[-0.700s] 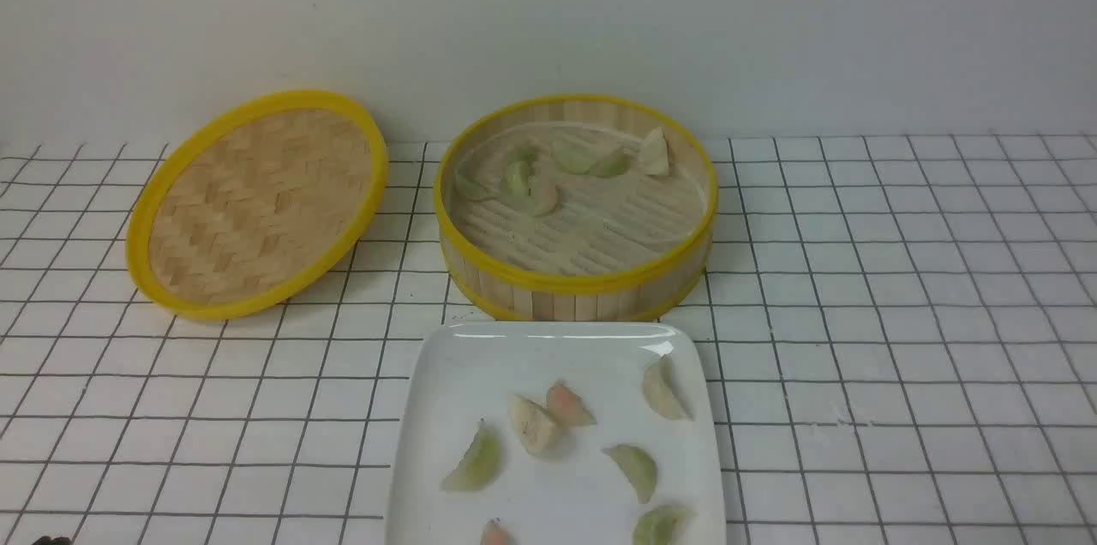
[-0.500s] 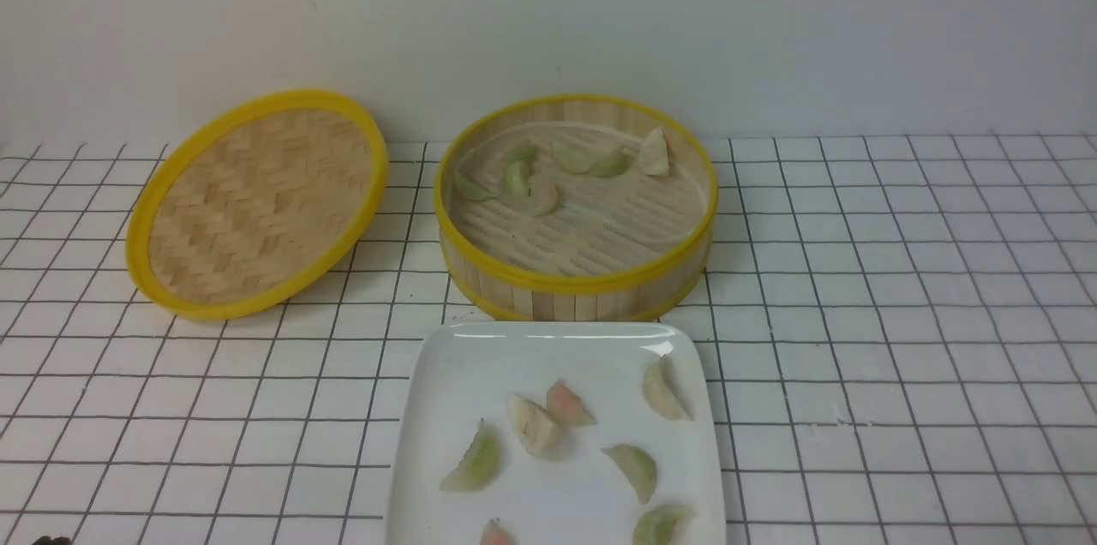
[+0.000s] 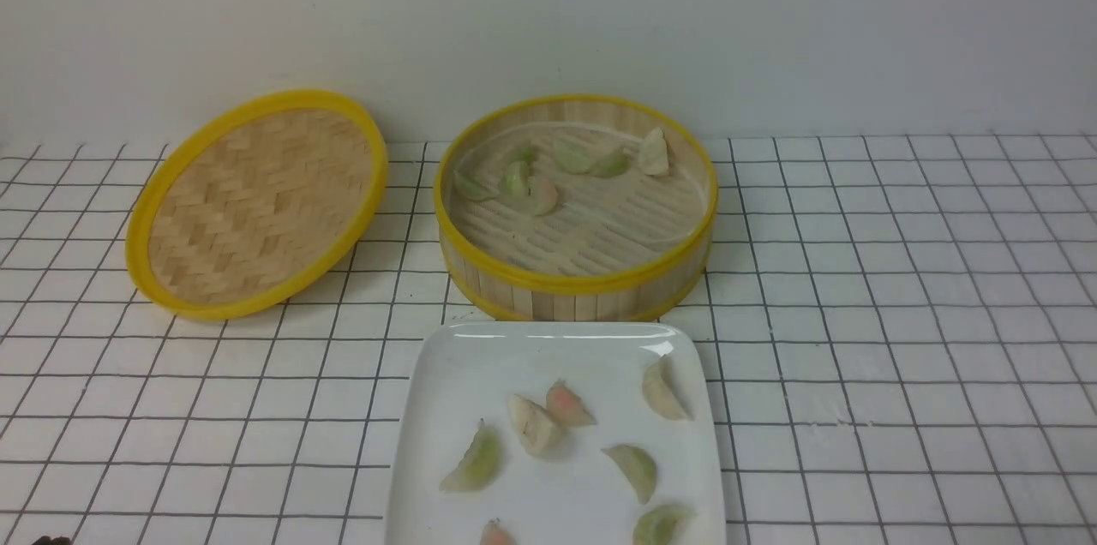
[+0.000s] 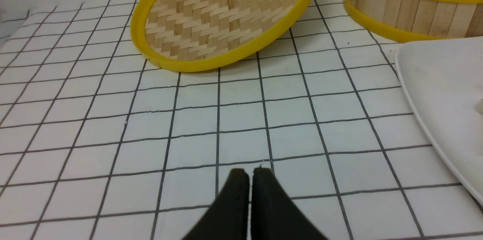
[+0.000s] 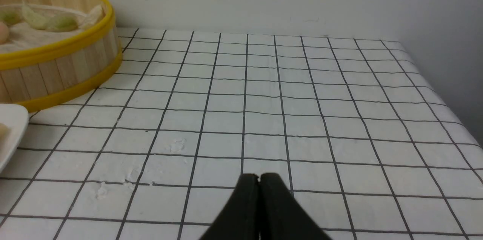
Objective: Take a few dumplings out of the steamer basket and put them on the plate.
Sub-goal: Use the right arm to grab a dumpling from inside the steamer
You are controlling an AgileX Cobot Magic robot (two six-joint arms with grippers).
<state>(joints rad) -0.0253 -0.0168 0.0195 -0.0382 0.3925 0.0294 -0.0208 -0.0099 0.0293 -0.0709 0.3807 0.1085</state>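
Note:
The steamer basket (image 3: 576, 292) stands at the centre back with several dumplings (image 3: 530, 185) in its far part. In front of it the white plate (image 3: 463, 374) carries several dumplings (image 3: 536, 423), green, cream and pinkish. My left gripper (image 4: 249, 173) is shut and empty over the gridded cloth, left of the plate (image 4: 437, 93), with the basket (image 4: 400, 10) beyond. My right gripper (image 5: 259, 177) is shut and empty over the cloth to the right of the basket (image 5: 56, 66) and the plate corner (image 5: 11, 126). Neither gripper shows in the front view.
A flat woven-bamboo lid (image 3: 257, 202) with a yellow rim leans tilted at the back left, also in the left wrist view as the lid (image 4: 226, 17). A pale wall runs behind the table. The cloth's right edge (image 5: 445, 93) drops off beside a grey wall.

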